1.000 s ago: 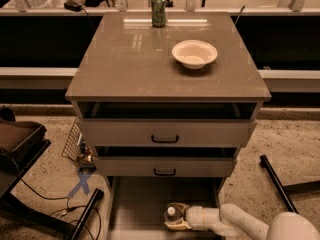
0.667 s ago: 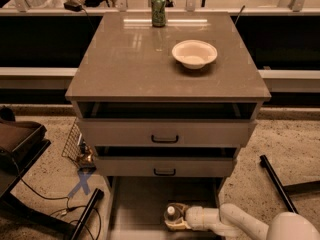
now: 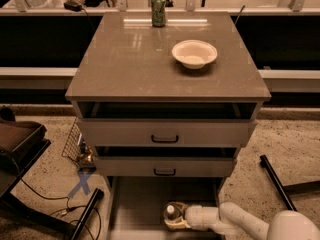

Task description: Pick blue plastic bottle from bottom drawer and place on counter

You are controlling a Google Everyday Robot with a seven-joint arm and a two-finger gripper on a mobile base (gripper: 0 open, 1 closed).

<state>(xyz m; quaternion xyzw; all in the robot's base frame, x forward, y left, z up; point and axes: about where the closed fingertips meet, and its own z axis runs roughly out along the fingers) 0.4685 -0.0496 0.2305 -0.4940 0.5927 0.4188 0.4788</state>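
The bottom drawer is pulled out at the foot of the grey cabinet. In it the blue plastic bottle shows its cap and upper part, near the drawer's middle. My gripper reaches in from the lower right on a white arm and sits right at the bottle, its fingers on either side of it. The counter is the broad grey-brown top above.
A green drink can stands at the counter's back edge and a cream bowl sits right of centre. Two black-handled drawers are slightly open above. A black bar lies on the floor at right, a wire rack and cables at left.
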